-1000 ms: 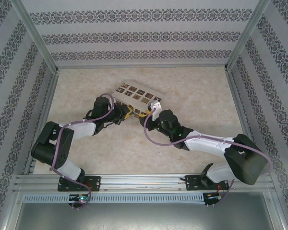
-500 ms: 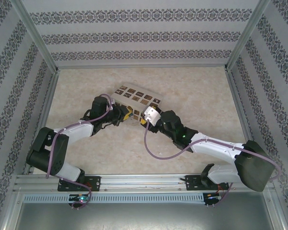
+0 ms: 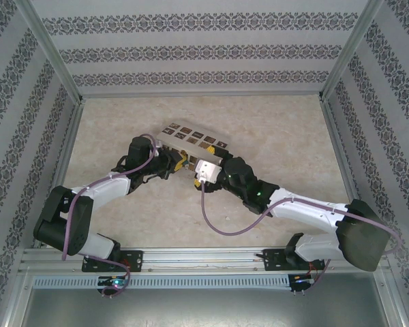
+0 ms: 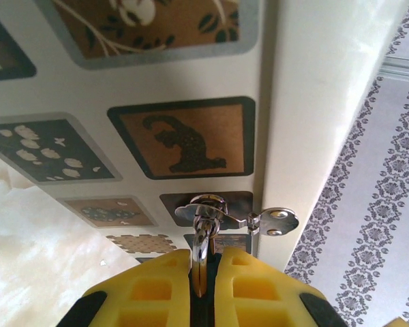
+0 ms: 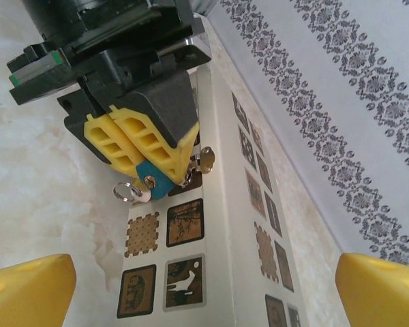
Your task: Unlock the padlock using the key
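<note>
Right wrist view: the left hand (image 5: 153, 163) clenches the blue padlock (image 5: 152, 180), which hangs by its shackle from the hasp (image 5: 206, 158) of the white box (image 5: 215, 225) just past the hand's fingertips. What looks like the key (image 5: 143, 195), a silver sliver on a ring, juts from the padlock's end just beside those fingertips, while the right hand (image 5: 204, 279) hovers short of it, spread wide and empty. With the padlock on the hasp, the key appears seated; gripping and turning it are left to do.
</note>
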